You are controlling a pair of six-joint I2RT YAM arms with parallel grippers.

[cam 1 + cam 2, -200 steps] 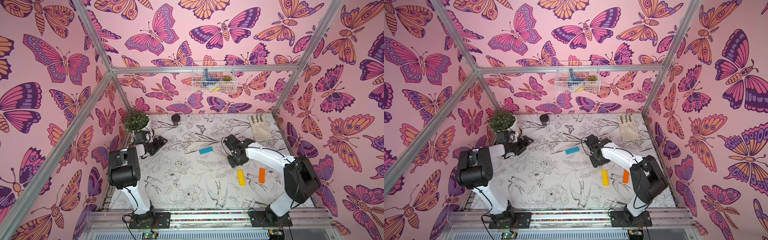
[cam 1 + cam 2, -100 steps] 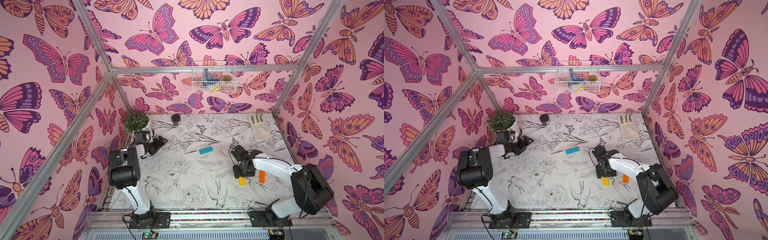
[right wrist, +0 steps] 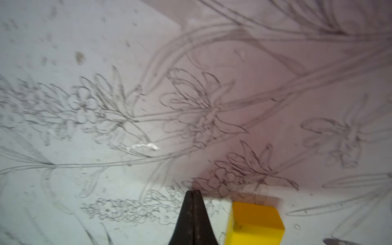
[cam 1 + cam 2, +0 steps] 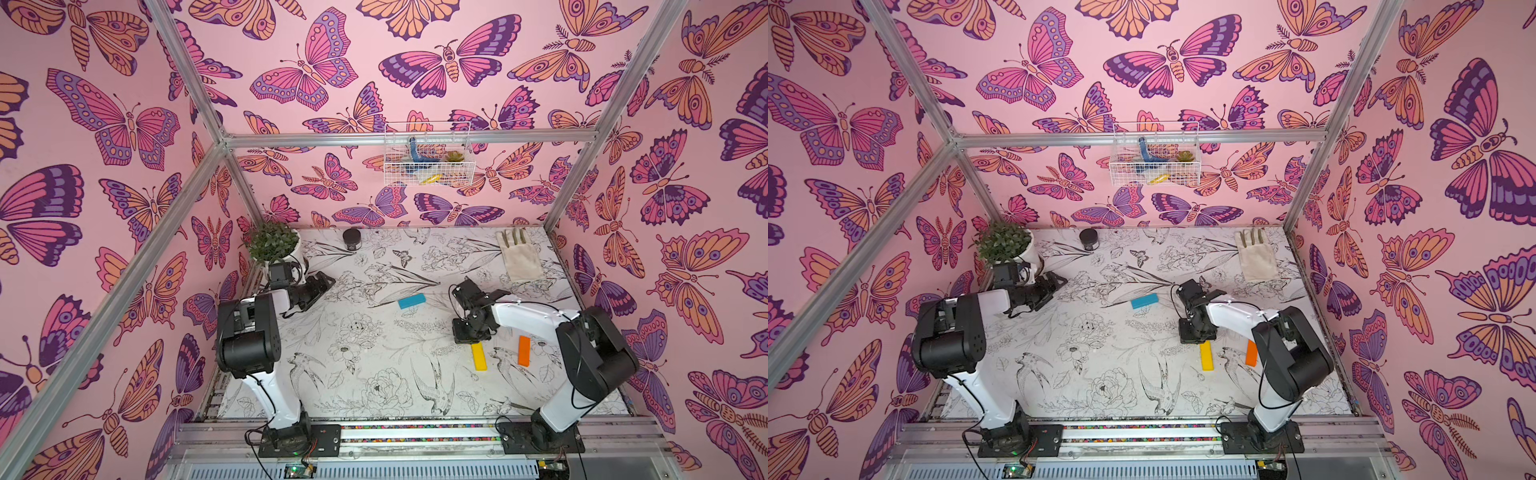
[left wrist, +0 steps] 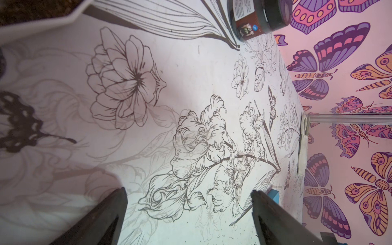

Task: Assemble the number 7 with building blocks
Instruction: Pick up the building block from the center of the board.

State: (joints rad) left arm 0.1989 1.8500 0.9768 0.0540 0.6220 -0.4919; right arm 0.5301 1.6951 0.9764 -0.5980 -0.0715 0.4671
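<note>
Three building blocks lie flat on the flower-print table. The blue block [image 4: 412,301] [image 4: 1144,301] is near the middle. The yellow block [image 4: 478,356] [image 4: 1206,356] and the orange block [image 4: 524,351] [image 4: 1251,353] lie side by side at the front right. My right gripper [image 4: 471,336] [image 3: 193,192] is low over the table at the yellow block's far end. Its jaws are pressed together with nothing between them, and the yellow block [image 3: 254,222] sits just beside them. My left gripper [image 4: 326,282] [image 5: 187,191] rests open and empty at the back left, far from the blocks.
A potted plant [image 4: 276,243] stands in the back left corner, close to the left arm. A black jar [image 4: 352,239] is at the back edge and a pale glove [image 4: 519,253] lies at the back right. A wire basket [image 4: 428,160] hangs on the back wall.
My right gripper moved from beside the blue block toward the front, down to the yellow block's far end, and its jaws closed empty. The left arm stayed still.
</note>
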